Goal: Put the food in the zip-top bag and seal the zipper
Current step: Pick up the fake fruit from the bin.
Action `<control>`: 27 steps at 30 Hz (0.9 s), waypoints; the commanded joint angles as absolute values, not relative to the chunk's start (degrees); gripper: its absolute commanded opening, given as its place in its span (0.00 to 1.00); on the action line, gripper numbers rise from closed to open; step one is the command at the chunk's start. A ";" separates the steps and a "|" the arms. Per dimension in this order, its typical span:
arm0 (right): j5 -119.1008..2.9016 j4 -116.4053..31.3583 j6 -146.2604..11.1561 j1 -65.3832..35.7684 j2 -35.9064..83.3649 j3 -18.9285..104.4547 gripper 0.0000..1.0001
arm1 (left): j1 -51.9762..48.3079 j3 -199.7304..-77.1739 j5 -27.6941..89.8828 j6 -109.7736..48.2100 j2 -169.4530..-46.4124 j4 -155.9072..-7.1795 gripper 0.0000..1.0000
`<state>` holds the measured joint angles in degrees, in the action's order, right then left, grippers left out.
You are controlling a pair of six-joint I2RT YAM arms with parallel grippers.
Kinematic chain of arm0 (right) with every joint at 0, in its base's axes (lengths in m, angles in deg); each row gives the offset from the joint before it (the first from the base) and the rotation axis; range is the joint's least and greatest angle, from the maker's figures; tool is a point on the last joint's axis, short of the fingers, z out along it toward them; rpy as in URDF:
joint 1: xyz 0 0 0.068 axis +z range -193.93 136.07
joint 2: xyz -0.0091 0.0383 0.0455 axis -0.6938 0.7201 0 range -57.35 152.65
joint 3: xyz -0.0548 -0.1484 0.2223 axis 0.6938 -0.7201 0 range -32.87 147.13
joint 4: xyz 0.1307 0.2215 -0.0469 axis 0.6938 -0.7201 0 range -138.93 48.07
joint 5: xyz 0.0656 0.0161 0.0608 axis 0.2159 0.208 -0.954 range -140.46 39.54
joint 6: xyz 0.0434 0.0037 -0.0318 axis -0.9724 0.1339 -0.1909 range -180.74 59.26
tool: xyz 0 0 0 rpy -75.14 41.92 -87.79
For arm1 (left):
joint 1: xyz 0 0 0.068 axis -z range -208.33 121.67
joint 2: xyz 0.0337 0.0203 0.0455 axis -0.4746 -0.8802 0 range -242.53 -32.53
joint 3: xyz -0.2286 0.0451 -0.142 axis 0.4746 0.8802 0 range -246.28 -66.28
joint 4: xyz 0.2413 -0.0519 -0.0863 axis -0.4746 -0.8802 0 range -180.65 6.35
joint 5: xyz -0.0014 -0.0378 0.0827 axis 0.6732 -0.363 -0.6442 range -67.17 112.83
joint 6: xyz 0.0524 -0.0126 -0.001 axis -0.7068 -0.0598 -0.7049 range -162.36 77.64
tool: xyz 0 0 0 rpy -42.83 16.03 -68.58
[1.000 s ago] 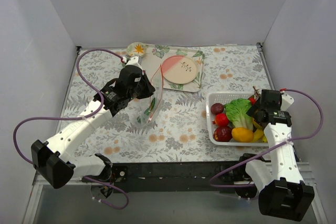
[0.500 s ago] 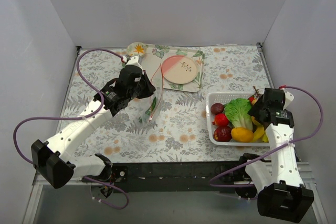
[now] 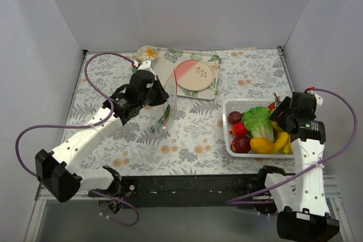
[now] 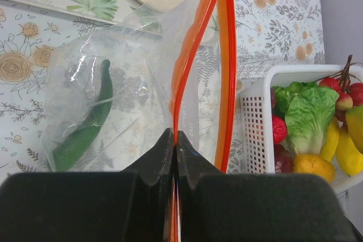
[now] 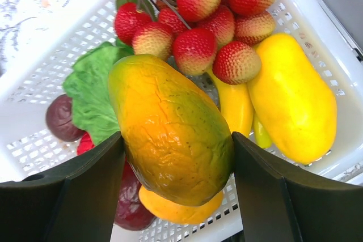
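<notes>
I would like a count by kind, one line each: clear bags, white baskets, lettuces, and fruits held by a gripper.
Clear zip-top bag: 1
Slotted white basket: 1
Green lettuce: 1
Held orange-green fruit, in the right gripper: 1
Total: 4

Table (image 3: 193, 140) is a flat top under a grey-green floral cloth. Directly on it: leaf-print rectangular tray (image 3: 211, 89) far centre, white slotted plastic basket (image 3: 249, 102) near right, clear plastic zip-top bag (image 3: 160, 122) left of centre — lower end apparently touching the cloth.
</notes>
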<state>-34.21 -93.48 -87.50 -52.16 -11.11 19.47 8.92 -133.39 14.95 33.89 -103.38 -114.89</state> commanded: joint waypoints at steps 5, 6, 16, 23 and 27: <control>-42.36 -95.63 -86.75 -52.28 -12.17 25.31 0.36 | 9.20 -133.08 15.36 33.40 -103.10 -114.41 0.00; -43.42 -95.63 -86.67 -52.28 -12.18 25.66 0.36 | 9.20 -133.08 15.28 33.40 -103.19 -114.41 0.00; -64.95 -90.01 -90.88 -50.62 -11.03 28.39 0.32 | 9.20 -133.34 15.98 33.66 -105.12 -113.79 0.00; -56.90 -80.43 -104.05 -24.24 -7.18 31.63 0.32 | 9.20 -132.99 16.24 34.54 -106.88 -113.00 0.00; -45.30 -77.18 -107.49 -8.80 2.64 38.12 0.33 | 9.46 -133.17 15.63 35.07 -107.58 -112.83 0.00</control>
<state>-56.00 -84.21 -101.34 -19.75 -4.25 31.46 8.94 -133.39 15.81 34.56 -107.42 -113.69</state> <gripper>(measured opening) 0.755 0.012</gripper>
